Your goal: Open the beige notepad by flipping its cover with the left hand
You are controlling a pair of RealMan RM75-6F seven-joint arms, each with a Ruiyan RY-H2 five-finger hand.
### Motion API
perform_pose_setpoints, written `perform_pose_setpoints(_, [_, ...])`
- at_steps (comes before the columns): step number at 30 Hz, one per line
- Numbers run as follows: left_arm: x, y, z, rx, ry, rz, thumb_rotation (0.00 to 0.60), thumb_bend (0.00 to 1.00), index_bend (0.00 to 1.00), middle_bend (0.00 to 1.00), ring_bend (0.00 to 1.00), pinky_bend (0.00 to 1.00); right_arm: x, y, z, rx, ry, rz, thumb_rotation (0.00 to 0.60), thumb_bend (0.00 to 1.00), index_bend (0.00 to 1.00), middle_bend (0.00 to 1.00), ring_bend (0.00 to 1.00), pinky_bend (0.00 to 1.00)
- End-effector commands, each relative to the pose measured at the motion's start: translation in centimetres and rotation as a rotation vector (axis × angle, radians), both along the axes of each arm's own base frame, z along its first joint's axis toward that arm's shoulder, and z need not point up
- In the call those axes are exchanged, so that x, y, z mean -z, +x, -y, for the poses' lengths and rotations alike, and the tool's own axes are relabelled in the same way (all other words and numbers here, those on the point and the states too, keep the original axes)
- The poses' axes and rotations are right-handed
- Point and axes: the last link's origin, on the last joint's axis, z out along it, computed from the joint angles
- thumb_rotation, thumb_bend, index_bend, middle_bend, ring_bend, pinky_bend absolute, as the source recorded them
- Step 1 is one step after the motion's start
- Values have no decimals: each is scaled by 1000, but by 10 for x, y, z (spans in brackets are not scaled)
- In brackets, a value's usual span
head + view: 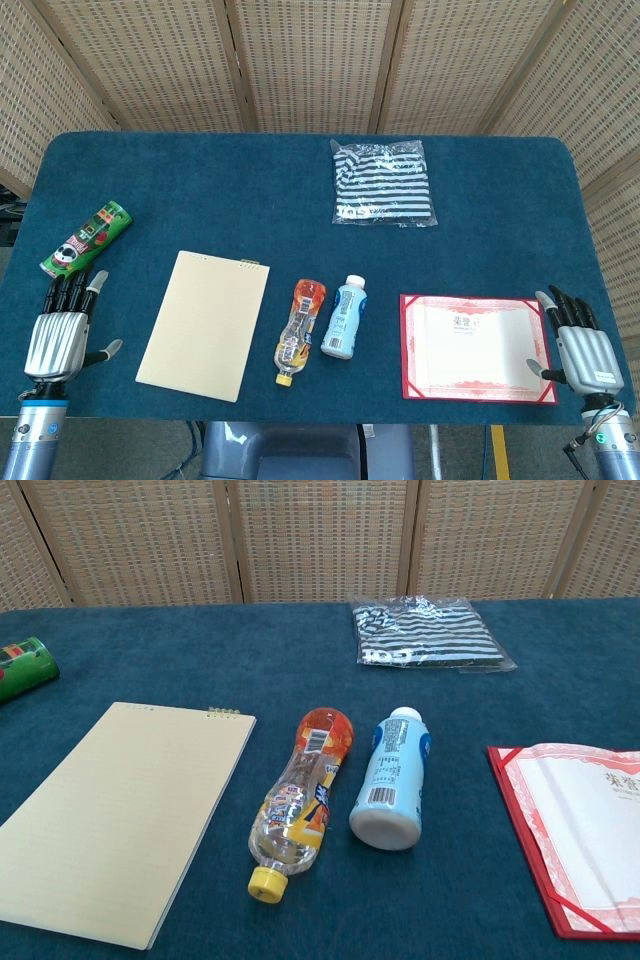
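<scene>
Lying flat and closed near the table's (200,180) left front: beige notepad (204,323), just left of two bottles. Hovering at near-left edge, left hand (62,335) released, fingers straight, holding nothing. Same for right hand (580,345), near right, beside red certificate (476,347).

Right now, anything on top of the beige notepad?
No. The beige notepad lies flat and closed, its cover bare; the left hand hovers apart. Pages beneath the cover are hidden.
</scene>
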Motion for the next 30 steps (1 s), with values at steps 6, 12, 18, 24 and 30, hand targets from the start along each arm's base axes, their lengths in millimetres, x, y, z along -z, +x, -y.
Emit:
perform_pose_setpoints(6, [0,0,0,-3,0,2,600,0,0,0,0,0,1,0,0,-1,2,-1,600,208,26,0,0,0])
perform_pose_setpoints(12, [-1,0,0,0,2,3,600,0,0,0,0,0,0,1,0,-10,-7,1,600,208,27,0,0,0])
perform_pose_setpoints(18, [0,0,0,1,0,1,600,0,0,0,0,0,-1,1,0,-12,-10,3,600,208,27,0,0,0])
perform_pose_setpoints(24, [0,1,0,7,2,3,600,0,0,0,0,0,-1,1,0,-9,-10,4,600,208,27,0,0,0])
perform_pose_setpoints(30, [0,0,-1,8,-1,4,600,0,0,0,0,0,-1,2,1,-10,-11,3,600,208,27,0,0,0])
